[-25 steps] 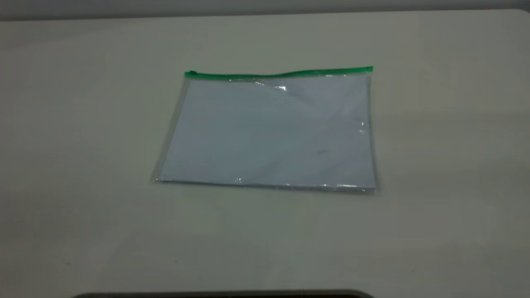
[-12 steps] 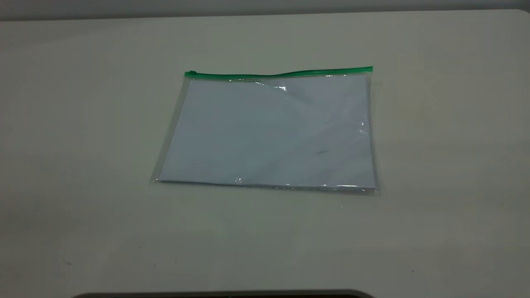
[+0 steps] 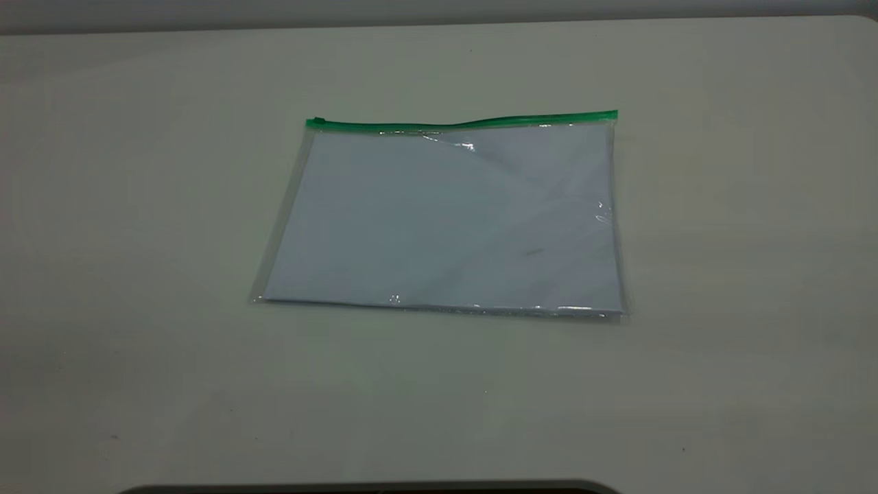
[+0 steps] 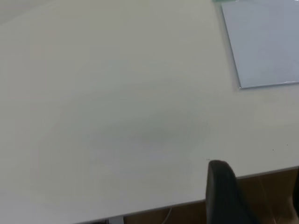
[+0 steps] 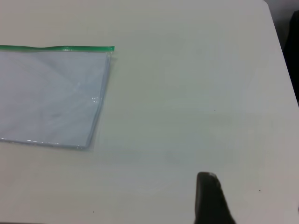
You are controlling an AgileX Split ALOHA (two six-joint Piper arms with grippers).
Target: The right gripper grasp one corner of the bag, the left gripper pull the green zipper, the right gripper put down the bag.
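1. The bag (image 3: 446,216) serves as the landmark: a flat clear plastic pouch with white paper inside, lying on the pale table (image 3: 137,377) about the middle of the exterior view.
2. Nearest the camera, a dark curved edge (image 3: 370,488) shows at the table's near side, well apart from the bag's near long edge.
3. The left gripper (image 4: 226,193) appears only in its own wrist view, as one black tapered tip over the table's edge, well apart from the bag's near left corner. It is partly open. It touches nothing.
4. The right gripper (image 5: 210,198) likewise shows as a single black tip in its wrist view, over bare table well off the bag's right short edge. It is partly open too, and it holds nothing.
5. Neither arm appears in the exterior view.
6. The bag's clear film carries a few creases and bright glints near its right side.
7. The green zipper (image 3: 466,123) runs along the bag's far long edge, slightly wavy in the middle.
8. A small green slider (image 3: 318,121) sits at the zipper's left end.
9. The corner (image 3: 612,116) at the zipper's right end lies flat on the table, ungrasped.
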